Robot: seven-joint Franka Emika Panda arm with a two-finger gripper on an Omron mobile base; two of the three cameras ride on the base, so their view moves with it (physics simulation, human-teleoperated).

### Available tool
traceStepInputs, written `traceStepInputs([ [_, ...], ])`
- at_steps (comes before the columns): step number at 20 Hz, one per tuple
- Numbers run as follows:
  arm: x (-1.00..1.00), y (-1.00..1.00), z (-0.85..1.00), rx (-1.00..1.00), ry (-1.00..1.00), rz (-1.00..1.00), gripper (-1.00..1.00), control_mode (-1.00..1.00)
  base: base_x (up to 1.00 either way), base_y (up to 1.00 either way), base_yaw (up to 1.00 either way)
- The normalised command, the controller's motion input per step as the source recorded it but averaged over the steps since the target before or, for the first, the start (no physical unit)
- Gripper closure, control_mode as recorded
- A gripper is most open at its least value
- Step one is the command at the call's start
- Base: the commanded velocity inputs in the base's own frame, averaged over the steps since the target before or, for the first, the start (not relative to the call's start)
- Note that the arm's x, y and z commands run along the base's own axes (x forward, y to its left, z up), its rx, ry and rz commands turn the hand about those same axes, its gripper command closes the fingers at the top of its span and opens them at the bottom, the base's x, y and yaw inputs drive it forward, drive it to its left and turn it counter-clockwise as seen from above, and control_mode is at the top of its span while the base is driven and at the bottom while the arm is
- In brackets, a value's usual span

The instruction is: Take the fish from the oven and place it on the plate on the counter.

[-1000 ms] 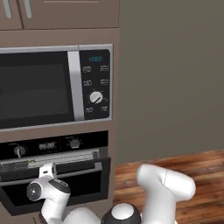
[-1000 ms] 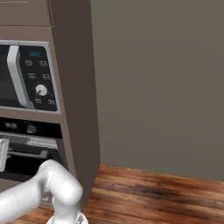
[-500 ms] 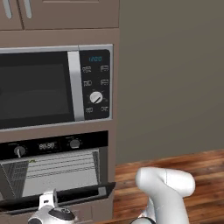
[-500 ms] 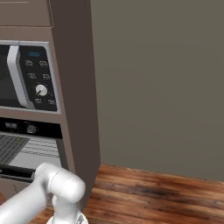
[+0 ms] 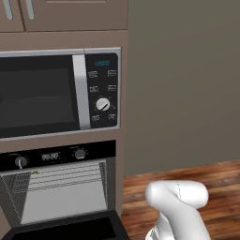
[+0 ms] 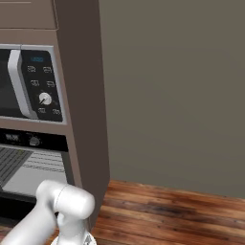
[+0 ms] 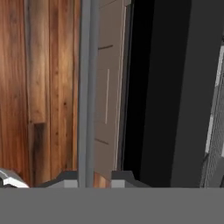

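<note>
Clearly the gripper (image 7: 94, 183) is open around the long silver bar handle (image 7: 87, 92) of the black-glass built-in oven (image 5: 61, 197); rigid, smooth metal, best gripped mid-bar.

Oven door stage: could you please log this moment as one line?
phase: opening oven | door: down, cavity exposed | end effector: open around handle | fish: not discernible
</note>
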Motion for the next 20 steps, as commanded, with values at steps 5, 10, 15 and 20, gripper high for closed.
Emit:
traceStepInputs([
  [5, -0.21, 0.00, -0.06, 0.00, -0.01, 0.00, 1.00, -1.00, 0.00, 0.00, 0.00],
  [10, -0.13, 0.04, 0.07, 0.00, -0.04, 0.00, 1.00, -1.00, 0.00, 0.00, 0.00],
  [15, -0.08, 0.06, 0.10, 0.00, -0.01, -0.01, 1.00, -1.00, 0.00, 0.00, 0.00],
  [20, -0.17, 0.18, 0.26, -0.02, -0.08, -0.02, -1.00, -1.00, 0.00, 0.00, 0.00],
])
